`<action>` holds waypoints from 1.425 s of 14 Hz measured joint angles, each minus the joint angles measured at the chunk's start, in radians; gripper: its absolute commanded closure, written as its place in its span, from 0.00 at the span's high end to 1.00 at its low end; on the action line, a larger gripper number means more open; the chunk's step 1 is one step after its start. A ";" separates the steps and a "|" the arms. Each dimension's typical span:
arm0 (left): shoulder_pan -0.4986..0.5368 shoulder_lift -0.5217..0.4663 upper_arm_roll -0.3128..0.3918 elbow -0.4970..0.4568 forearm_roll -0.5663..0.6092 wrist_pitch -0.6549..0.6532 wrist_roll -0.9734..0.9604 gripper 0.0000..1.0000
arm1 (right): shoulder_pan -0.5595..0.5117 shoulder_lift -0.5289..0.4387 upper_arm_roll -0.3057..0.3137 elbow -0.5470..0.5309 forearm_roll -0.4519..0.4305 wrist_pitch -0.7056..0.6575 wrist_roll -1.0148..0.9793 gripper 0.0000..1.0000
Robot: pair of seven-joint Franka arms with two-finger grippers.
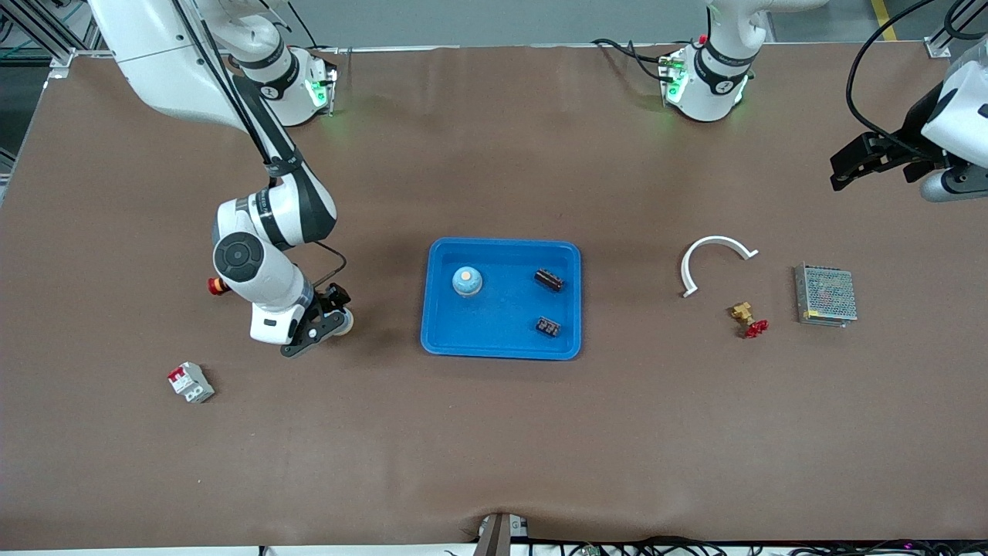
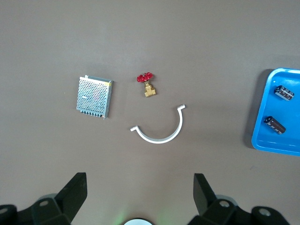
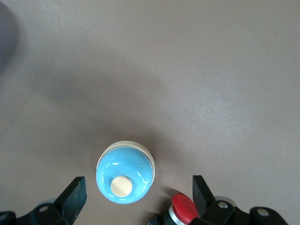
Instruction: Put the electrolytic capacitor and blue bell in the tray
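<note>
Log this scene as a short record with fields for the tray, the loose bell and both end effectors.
tray: blue tray at mid table, holding one blue bell and two electrolytic capacitors
loose bell: second blue bell on the table, beside a red push button
right end effector: open, over the second blue bell
left end effector: open, waiting over the left arm's end

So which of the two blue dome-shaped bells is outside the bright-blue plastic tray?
The blue dome-shaped bell on the brown table, under the right gripper with its open fingers. The other bell sits inside the bright-blue plastic tray.
</note>
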 measured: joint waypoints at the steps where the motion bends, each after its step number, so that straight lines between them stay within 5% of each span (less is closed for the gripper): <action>1: -0.003 0.000 -0.001 0.000 0.000 0.002 0.000 1.00 | 0.001 0.000 0.002 -0.006 0.000 0.009 0.000 1.00; 20: -0.014 0.009 -0.033 -0.001 -0.029 0.002 0.001 1.00 | 0.005 0.049 0.003 -0.026 -0.003 0.082 -0.012 1.00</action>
